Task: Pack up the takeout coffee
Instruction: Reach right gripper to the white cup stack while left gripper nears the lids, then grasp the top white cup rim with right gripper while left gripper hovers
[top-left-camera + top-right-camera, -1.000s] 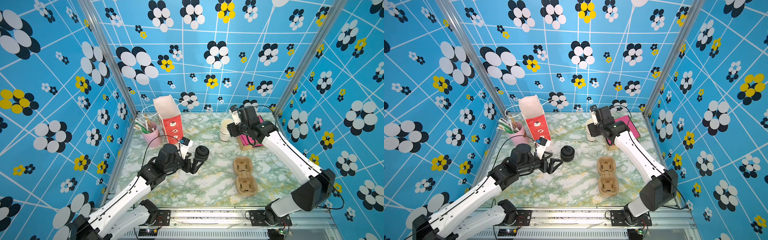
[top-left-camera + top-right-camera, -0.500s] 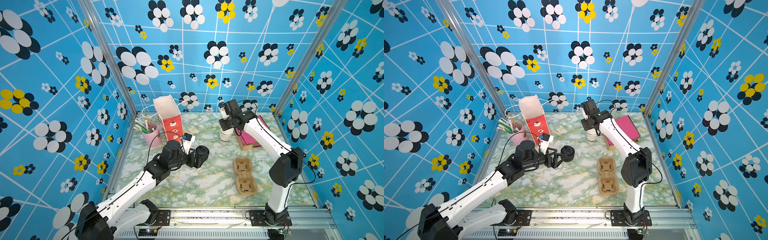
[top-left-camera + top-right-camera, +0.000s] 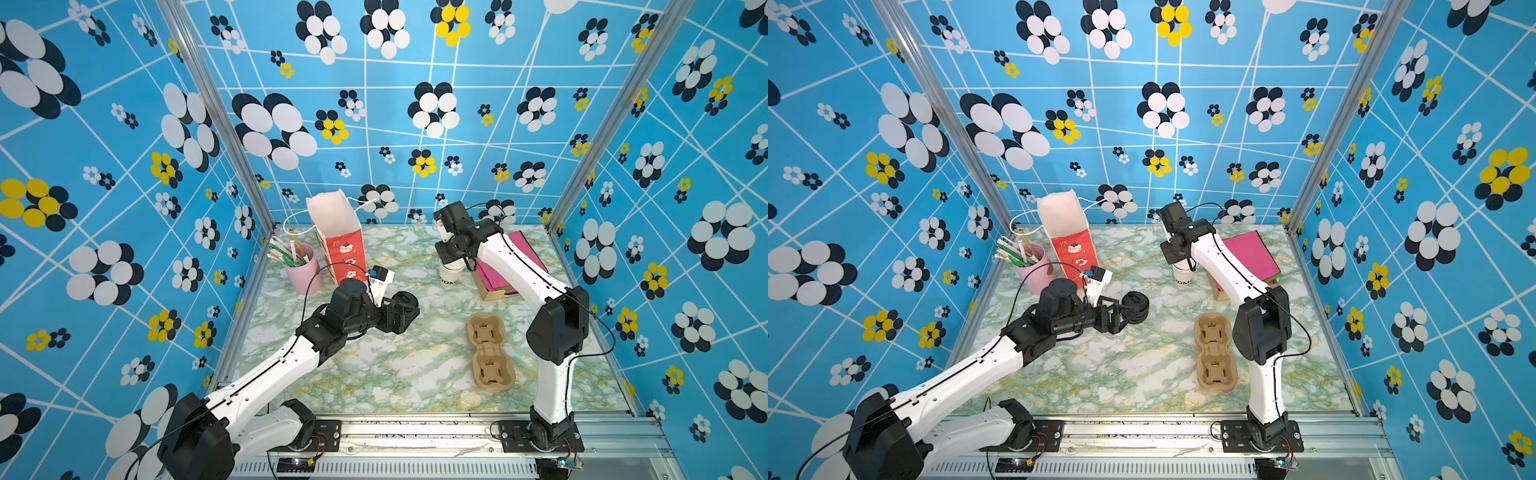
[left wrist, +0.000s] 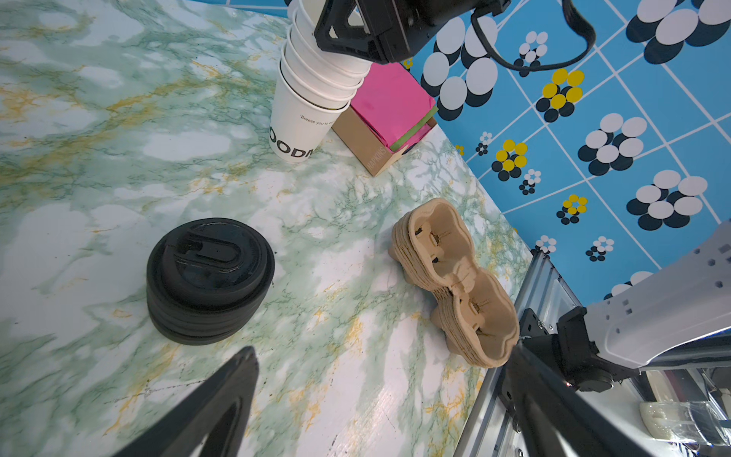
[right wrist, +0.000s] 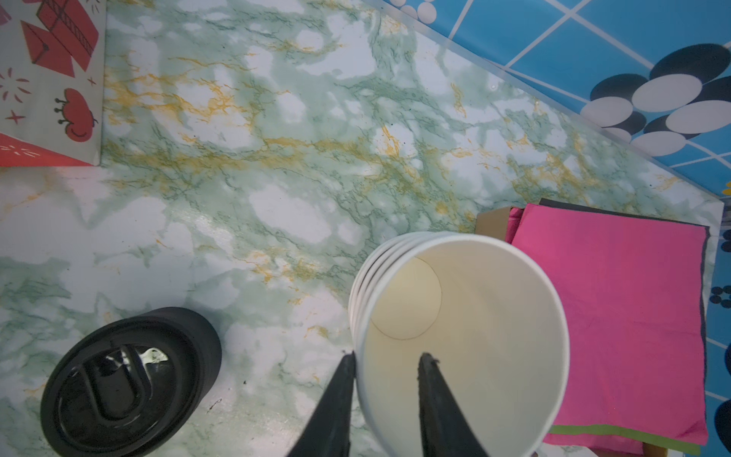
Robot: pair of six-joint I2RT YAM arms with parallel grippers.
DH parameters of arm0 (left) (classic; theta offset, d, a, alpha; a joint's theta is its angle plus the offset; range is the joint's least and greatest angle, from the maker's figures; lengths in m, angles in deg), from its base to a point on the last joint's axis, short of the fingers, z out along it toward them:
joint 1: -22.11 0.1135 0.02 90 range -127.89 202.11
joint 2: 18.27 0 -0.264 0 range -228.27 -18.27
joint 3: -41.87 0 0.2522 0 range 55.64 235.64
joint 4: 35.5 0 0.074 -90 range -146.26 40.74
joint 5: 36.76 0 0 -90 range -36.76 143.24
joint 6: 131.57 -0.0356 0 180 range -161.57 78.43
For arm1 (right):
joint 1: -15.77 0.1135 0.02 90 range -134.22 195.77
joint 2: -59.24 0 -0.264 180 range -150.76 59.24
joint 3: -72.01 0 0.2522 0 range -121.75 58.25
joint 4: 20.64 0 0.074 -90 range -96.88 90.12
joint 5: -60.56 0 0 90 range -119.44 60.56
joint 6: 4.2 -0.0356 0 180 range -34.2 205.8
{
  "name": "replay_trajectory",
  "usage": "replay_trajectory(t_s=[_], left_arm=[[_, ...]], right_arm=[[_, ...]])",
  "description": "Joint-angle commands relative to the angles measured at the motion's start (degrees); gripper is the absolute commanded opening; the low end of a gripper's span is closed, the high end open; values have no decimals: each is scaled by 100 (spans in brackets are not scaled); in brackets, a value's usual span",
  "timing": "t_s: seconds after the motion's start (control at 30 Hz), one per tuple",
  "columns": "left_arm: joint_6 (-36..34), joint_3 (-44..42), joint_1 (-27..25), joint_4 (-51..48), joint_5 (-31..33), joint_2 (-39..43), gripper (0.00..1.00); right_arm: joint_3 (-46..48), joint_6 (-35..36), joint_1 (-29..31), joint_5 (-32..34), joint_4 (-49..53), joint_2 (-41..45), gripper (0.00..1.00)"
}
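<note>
newly lowered onto the cup stack (image 4: 304, 114) just beside the napkin box (image 4: 389, 99): right hand (image 5: 385, 358), narrowed astride the rim of the top cup (image 5: 466, 316), not yet pinching. edged toward the lid stack (image 4: 209, 277), well apart from that box: left hand (image 4: 379, 356), wide. means no lidded takeout coffee yet.

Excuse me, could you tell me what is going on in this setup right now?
The right end effector is at the stack of white cups, with one finger inside the top cup and one outside its rim, not pinched shut yet. The left end effector hovers open short of the stack of black lids. The cardboard cup carrier and the paper bag sit untouched. No cup has a lid yet.
</note>
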Motion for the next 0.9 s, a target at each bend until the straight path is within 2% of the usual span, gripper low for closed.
replay_trajectory(t_s=[0.0,0.27,0.4,0.57,0.87], left_arm=[[54,225,-22,135,10,-123,99],[199,674,-3,181,202,-660,99],[491,929,75,289,320,-1000,99],[858,1250,175,497,333,-1477,100],[1121,2142,283,389,86,-2563,99]], right_arm=[[-172,20,46,110,169,-149,23],[-165,109,51,76,262,-243,9],[-169,215,46,16,288,-242,0],[-169,335,49,31,330,-123,0],[-143,547,41,40,337,240,0]])
